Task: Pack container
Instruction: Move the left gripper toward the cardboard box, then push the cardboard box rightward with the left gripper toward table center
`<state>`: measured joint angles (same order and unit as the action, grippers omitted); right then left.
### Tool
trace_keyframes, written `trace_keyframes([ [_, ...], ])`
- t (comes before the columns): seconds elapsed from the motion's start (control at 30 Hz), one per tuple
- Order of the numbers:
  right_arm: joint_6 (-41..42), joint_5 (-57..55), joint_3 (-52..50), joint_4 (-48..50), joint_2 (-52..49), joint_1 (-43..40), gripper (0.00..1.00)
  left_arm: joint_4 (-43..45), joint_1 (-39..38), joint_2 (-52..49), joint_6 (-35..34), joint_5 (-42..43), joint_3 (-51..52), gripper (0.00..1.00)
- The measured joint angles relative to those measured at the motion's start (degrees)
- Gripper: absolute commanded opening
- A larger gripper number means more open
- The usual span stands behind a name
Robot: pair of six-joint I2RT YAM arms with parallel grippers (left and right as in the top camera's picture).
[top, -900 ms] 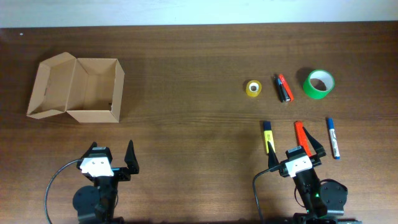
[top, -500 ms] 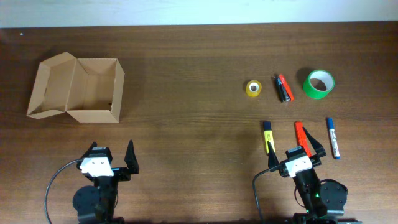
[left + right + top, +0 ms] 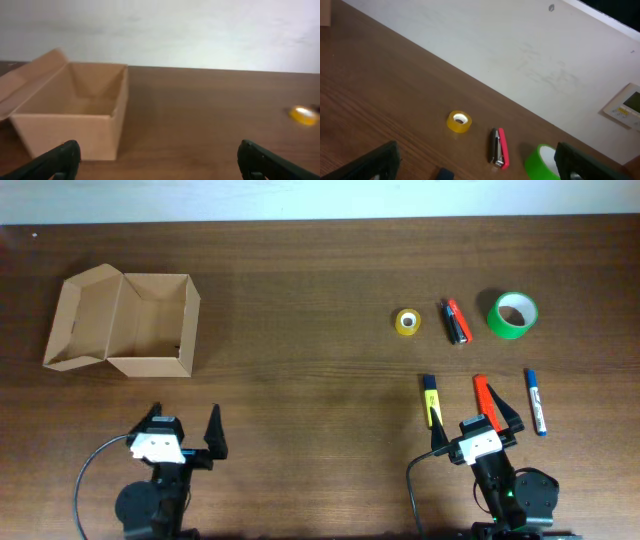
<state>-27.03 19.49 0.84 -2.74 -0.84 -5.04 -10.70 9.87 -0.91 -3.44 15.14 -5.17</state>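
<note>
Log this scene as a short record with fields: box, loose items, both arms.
container: lid open, flap folded out to the left, nothing inside
tape: yellow roll and green roll, far right side
between rolls: red and black stapler
near row: yellow marker, orange box cutter, blue marker
left gripper: jaws open, empty
right gripper: jaws open, empty

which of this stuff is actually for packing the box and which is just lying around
For the job, probably:
- open brown cardboard box
- small yellow tape roll
- green tape roll
- red and black stapler
- yellow marker
- orange box cutter
- blue marker

Just there:
- dark cable by the left arm base
- white wall panel
</note>
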Motion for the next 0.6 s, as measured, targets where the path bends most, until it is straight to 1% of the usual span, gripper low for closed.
trace_keyframes([
  [0.03, 0.00, 0.00, 0.00, 0.00, 0.00, 0.00, 0.99, -0.57, 0.00, -0.66, 0.00, 0.85, -0.35, 1.00],
  [0.1, 0.02, -0.02, 0.00, 0.02, 0.04, 0.00, 0.99, -4.15, 0.00, -5.38, 0.02, 0.31, -3.85, 1.00],
  [0.17, 0.00, -0.04, 0.00, 0.04, 0.17, 0.00, 0.99, -8.22, 0.02, -14.34, -0.02, -2.69, -12.74, 1.00],
  [0.2, 0.00, -0.17, 0.00, 0.00, 0.22, 0.00, 0.99, -11.98, 0.00, -18.97, 0.00, -4.59, -18.08, 1.00],
  [0.27, 0.00, -0.20, 0.00, 0.02, 0.15, 0.00, 0.99, -19.04, 0.00, -32.46, 0.02, -8.50, -32.37, 1.00],
  [0.3, 0.00, -0.20, 0.00, 0.00, 0.24, 0.00, 0.99, -21.92, 0.00, -38.29, 0.07, -9.84, -37.92, 1.00],
  [0.37, -0.02, -0.20, 0.00, 0.02, 0.24, 0.00, 0.99, -24.39, 0.02, -49.68, 0.46, -10.56, -46.60, 1.00],
  [0.43, 0.00, -0.20, 0.00, 0.00, 0.24, 0.00, 0.99, -23.26, 0.02, -58.84, 0.74, -10.51, -51.19, 1.00],
  [0.47, 0.00, -0.20, -0.02, 0.02, 0.26, 0.00, 0.99, -20.68, 0.00, -64.15, 0.87, -10.47, -52.06, 1.00],
  [0.53, 0.00, -0.20, 0.00, 0.00, 0.26, 0.00, 0.99, -16.33, 0.00, -71.78, 1.22, -10.47, -52.13, 1.00],
  [0.6, 0.04, -0.20, 0.00, 0.00, 0.33, 0.00, 0.99, -13.46, 0.00, -76.61, 2.21, -10.54, -52.17, 1.00],
])
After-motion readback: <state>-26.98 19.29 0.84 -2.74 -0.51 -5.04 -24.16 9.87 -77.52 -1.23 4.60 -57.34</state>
